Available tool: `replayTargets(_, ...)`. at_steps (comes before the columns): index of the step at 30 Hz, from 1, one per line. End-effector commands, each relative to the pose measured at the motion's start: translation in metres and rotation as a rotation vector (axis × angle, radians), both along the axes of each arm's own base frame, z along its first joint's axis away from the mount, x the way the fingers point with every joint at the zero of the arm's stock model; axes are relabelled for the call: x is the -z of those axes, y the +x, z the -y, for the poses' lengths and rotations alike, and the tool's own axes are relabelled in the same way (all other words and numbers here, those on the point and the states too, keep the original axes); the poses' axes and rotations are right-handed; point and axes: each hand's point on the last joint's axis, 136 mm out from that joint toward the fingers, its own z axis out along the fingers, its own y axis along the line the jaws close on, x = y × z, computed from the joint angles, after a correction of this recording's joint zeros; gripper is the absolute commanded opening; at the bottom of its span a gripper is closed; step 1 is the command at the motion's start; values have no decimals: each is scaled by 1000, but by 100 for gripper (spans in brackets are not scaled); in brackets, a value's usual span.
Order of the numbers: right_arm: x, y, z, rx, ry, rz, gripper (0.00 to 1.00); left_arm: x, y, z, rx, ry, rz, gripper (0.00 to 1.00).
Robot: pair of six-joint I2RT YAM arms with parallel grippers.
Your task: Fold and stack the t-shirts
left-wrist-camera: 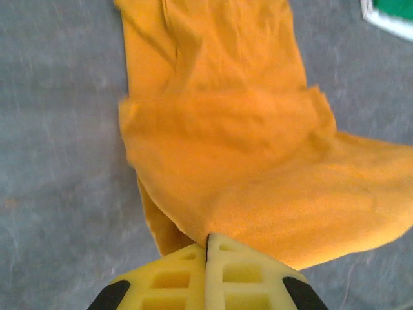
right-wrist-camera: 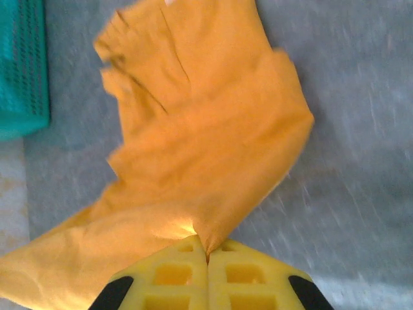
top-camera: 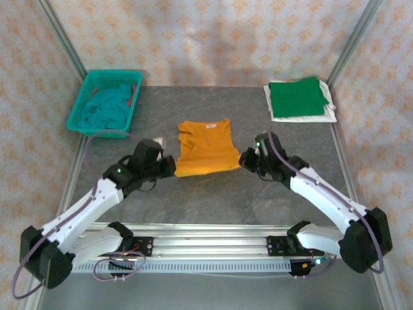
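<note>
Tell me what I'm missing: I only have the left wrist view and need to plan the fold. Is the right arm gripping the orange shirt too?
Observer: Yes, the right fingers are shut on the orange shirt at its near right corner.
Operator: Any shirts left to fold?
Observer: A teal shirt lies crumpled in the basket at the far left corner.
Operator: And the finished stack?
Observer: A folded green shirt lies on a white shirt at the far right corner.

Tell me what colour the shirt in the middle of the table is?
The t-shirt is mustard orange, clearest in the left wrist view.
</note>
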Motion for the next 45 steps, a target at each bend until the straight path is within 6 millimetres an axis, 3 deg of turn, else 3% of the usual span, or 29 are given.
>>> replayTargets(1,-16,44,14,58,-74,54,0,-18,40,-9,-35,43,35,0)
replayTargets(6,-24,102,12,66,-96,97,0,-37,102,-19,-44,127,91,0)
replayTargets(11,-11,144,7,69,-79,71,0,-21,148,-14,-14,188,43,0)
replayTargets(18,1,187,6,78,-83,33,0,-1,179,-23,-50,214,-1,0)
replayTargets(23,-4,198,-8,55,-31,9,0,5,176,-33,-85,225,-32,0)
replayTargets(26,-15,192,-11,53,12,21,0,-1,165,-33,-87,199,-20,0)
replayTargets(29,-27,172,-8,61,59,50,0,-5,147,-30,-70,158,-18,0)
replayTargets(32,-28,141,-6,41,74,61,0,-2,119,-33,-60,141,-26,0)
replayTargets(36,-18,87,-17,-49,87,42,0,8,71,-41,-45,150,-75,0)
replayTargets(40,-27,43,-24,-76,95,64,0,-6,28,-46,-49,119,-40,0)
replayTargets(42,-35,38,-21,-57,101,85,0,-20,21,-47,-60,94,4,0)
replayTargets(45,-43,45,-19,-35,84,100,0,-34,29,-49,-53,113,45,0)
